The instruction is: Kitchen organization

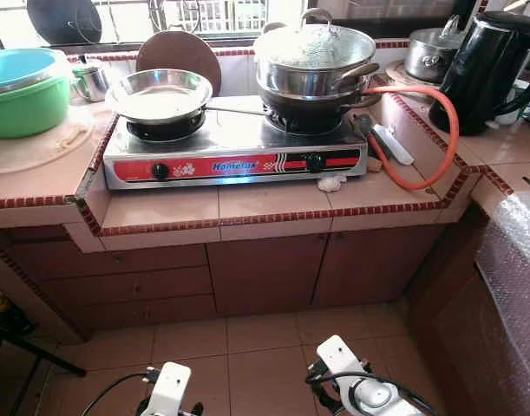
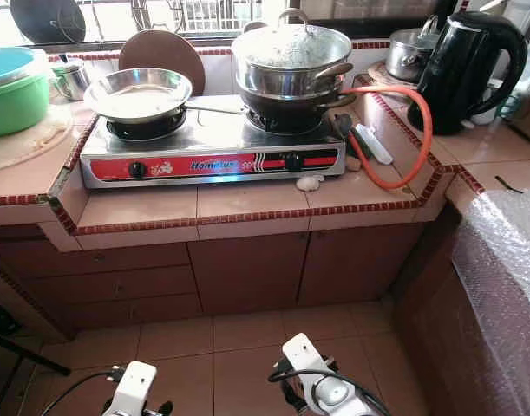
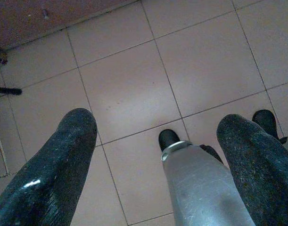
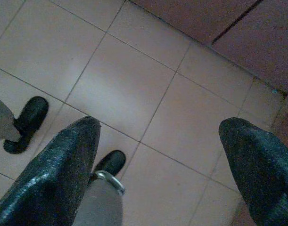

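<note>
Head views: 2-burner gas stove (image 1: pixel 234 147) set on a tiled counter (image 1: pixel 273 206), red front panel with 2 black knobs. Empty steel pan (image 1: pixel 159 94) on the stove's left burner, handle pointing toward the right burner. Stacked lidded steel pots (image 1: pixel 314 61) on the right burner. Orange gas hose (image 1: pixel 438 139) looping from behind the pots across the counter to the stove's right side. Black electric kettle (image 1: pixel 486 69) at the counter's far right, smaller lidded pot (image 1: pixel 431 52) just beside it. Green basin (image 1: pixel 23 100) with a blue bowl (image 1: pixel 17 65) nested inside at far left, steel mug (image 1: pixel 93 80) near it. Small white lump (image 1: pixel 331 183) on the tiles at the stove's front right corner. Brown cabinet doors (image 1: pixel 265 273) below.

Left wrist view: left gripper (image 3: pixel 165 155) hanging over the floor tiles (image 3: pixel 129 89), fingers spread apart, holding nothing.

Right wrist view: right gripper (image 4: pixel 162 160) likewise low over the floor, fingers parted and empty.
</note>
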